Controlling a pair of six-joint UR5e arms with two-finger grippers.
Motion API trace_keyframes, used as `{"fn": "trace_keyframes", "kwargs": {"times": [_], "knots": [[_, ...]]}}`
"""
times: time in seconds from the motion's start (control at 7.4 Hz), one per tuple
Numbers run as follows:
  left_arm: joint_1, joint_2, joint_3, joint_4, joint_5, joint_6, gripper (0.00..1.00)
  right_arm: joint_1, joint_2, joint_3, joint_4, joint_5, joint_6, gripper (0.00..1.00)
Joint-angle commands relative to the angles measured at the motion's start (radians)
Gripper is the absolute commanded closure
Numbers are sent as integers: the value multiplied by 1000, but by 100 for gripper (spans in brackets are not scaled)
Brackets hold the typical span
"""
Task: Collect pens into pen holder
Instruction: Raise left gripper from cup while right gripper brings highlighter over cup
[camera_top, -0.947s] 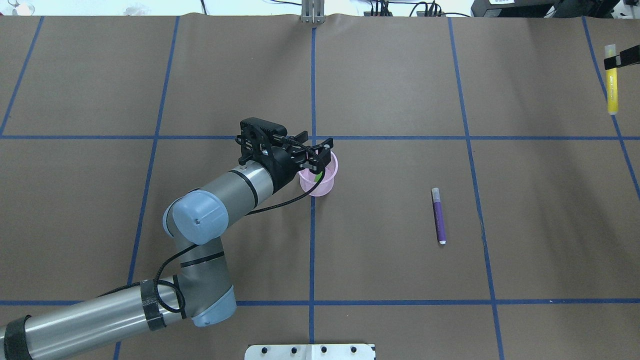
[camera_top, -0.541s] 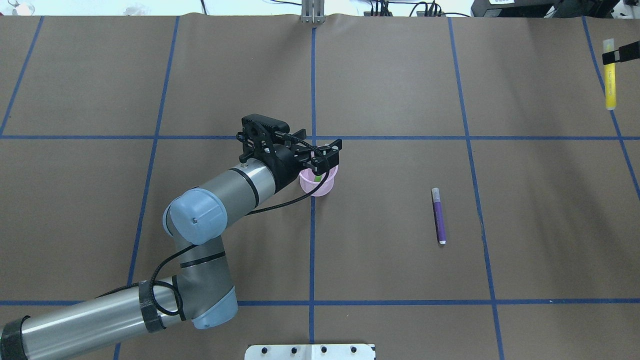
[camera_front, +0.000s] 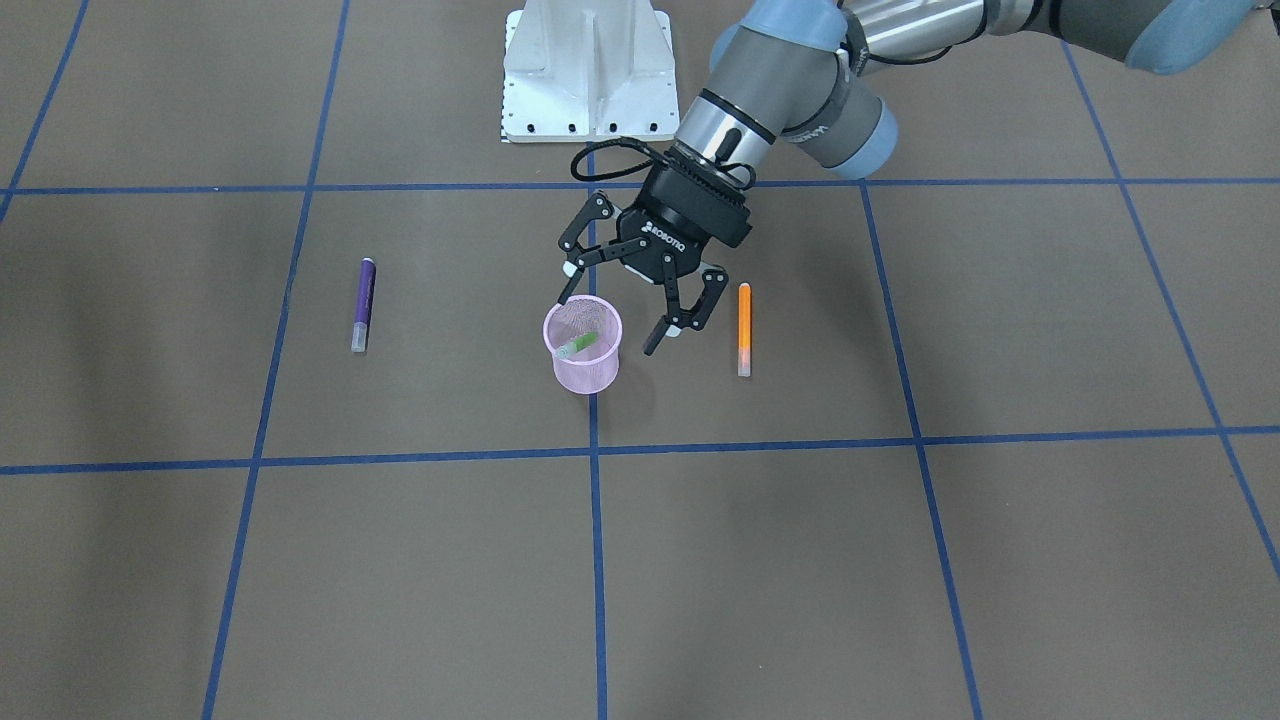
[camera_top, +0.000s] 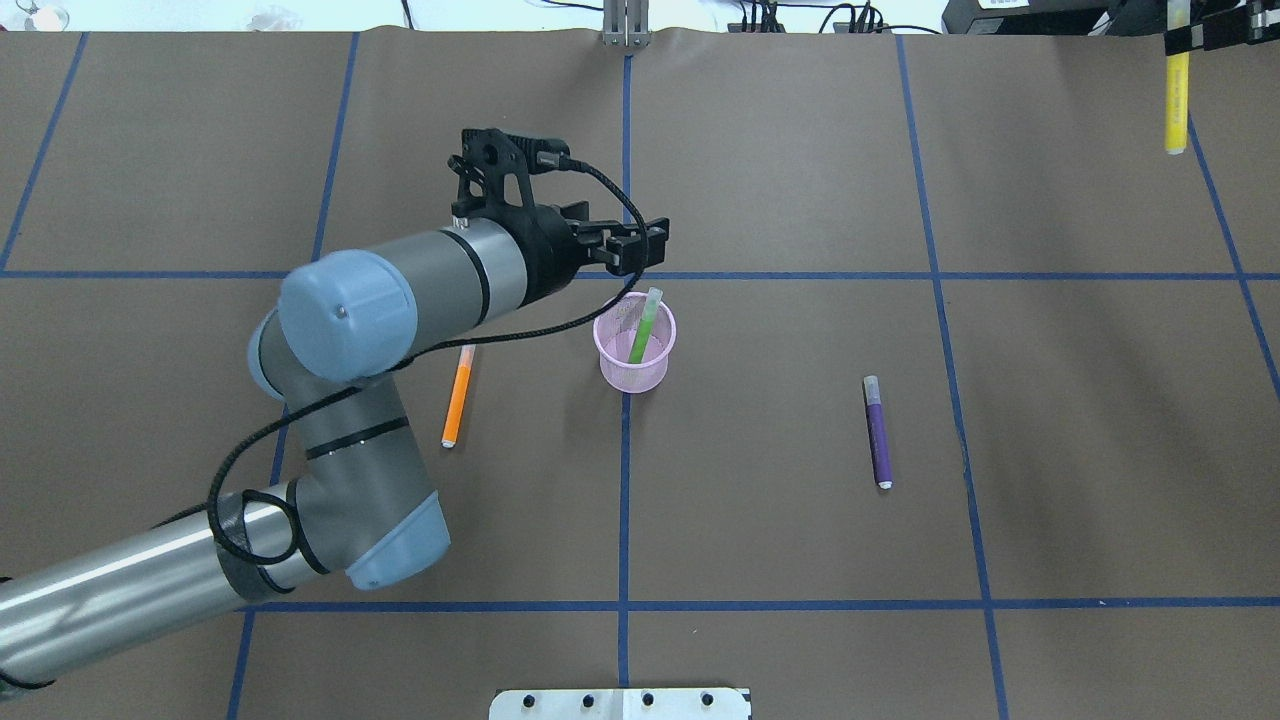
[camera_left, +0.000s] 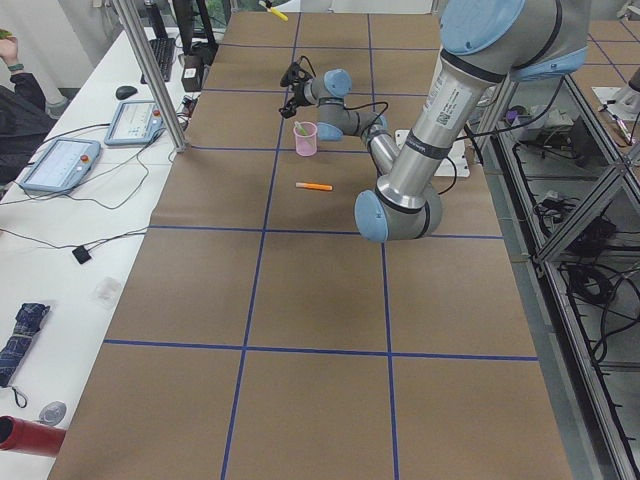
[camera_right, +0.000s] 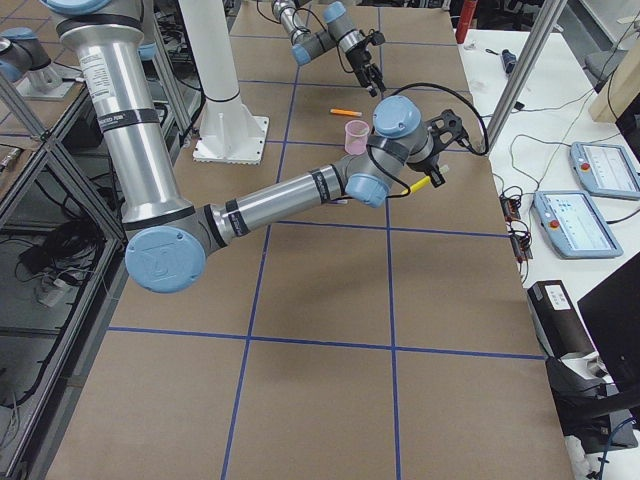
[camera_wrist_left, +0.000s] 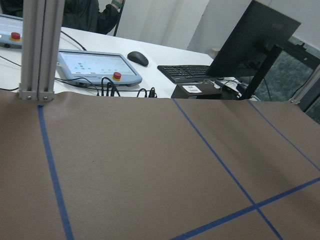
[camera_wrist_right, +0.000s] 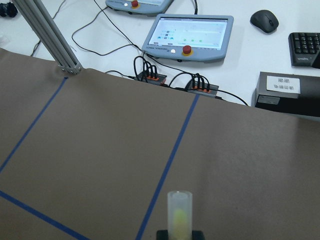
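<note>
The pink mesh pen holder (camera_top: 634, 372) (camera_front: 586, 374) stands at the table's middle. The green pen (camera_top: 641, 333) (camera_front: 579, 346) leans inside it. My left gripper (camera_top: 648, 250) (camera_front: 609, 320) is open and empty, just above the holder on its far side. The orange pen (camera_top: 457, 394) (camera_front: 744, 322) lies left of the holder. The purple pen (camera_top: 877, 435) (camera_front: 364, 300) lies to its right. My right gripper (camera_top: 1178, 38) is shut on a yellow pen (camera_top: 1177, 98) (camera_wrist_right: 179, 215) at the far right corner, held at a slant above the table.
The table is brown paper with a blue tape grid. A white base plate (camera_front: 585, 70) (camera_top: 620, 703) sits at the robot's edge. Beyond the far edge, a desk holds tablets (camera_wrist_right: 189, 33), cables and a keyboard.
My left gripper let the green pen drop into the holder, opened, and drew back toward the far side. The arm's shift uncovered the orange pen. My right gripper carried the yellow pen farther away.
</note>
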Motion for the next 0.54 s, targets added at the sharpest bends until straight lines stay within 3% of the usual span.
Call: {"fn": "trace_keyframes", "kwargs": {"times": [0.0,0.41], "knots": [[-145,11,-32,182,-238,2,1,-159,56,60,44,-180,166,100],[-170,86,-32,190,-254,46,1,-414,50,63,251,-493,300,100]]}}
